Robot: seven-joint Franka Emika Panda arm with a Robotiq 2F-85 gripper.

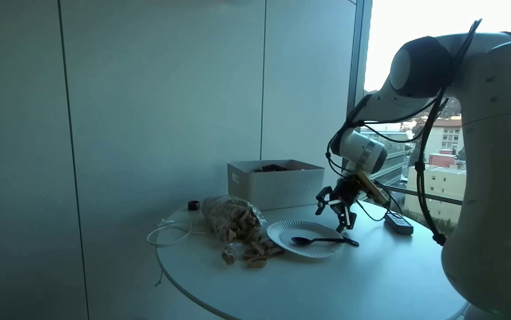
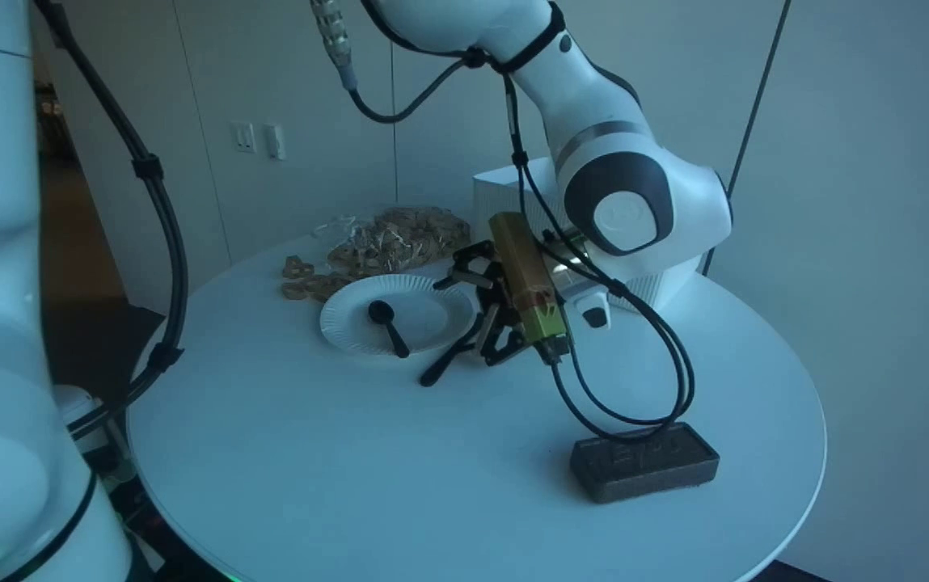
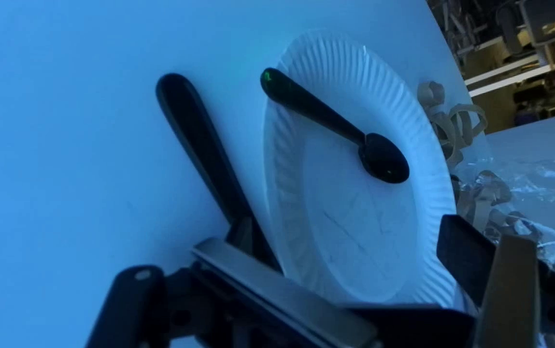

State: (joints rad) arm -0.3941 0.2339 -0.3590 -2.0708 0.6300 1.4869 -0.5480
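My gripper (image 1: 329, 221) is open, with its fingers wide apart and nothing between them. It is tilted above the near rim of a white ridged paper plate (image 2: 335, 319). A black spoon (image 3: 383, 158) lies on the plate, its handle over the rim. A black utensil (image 3: 202, 145) lies on the table beside the plate; its near end is hidden behind one finger in the wrist view. That finger overlaps the utensil; I cannot tell if they touch. In an exterior view the utensil's handle (image 2: 441, 368) points away from the plate.
A clear bag (image 1: 233, 218) of brown loops lies beside the plate, with several loose loops (image 1: 256, 262) by it. A ridged light box (image 1: 286, 189) holding dark things stands behind. A dark grey block (image 2: 643, 465), a small black ring (image 1: 193, 205) and a white cord (image 1: 171, 240) are on the round table.
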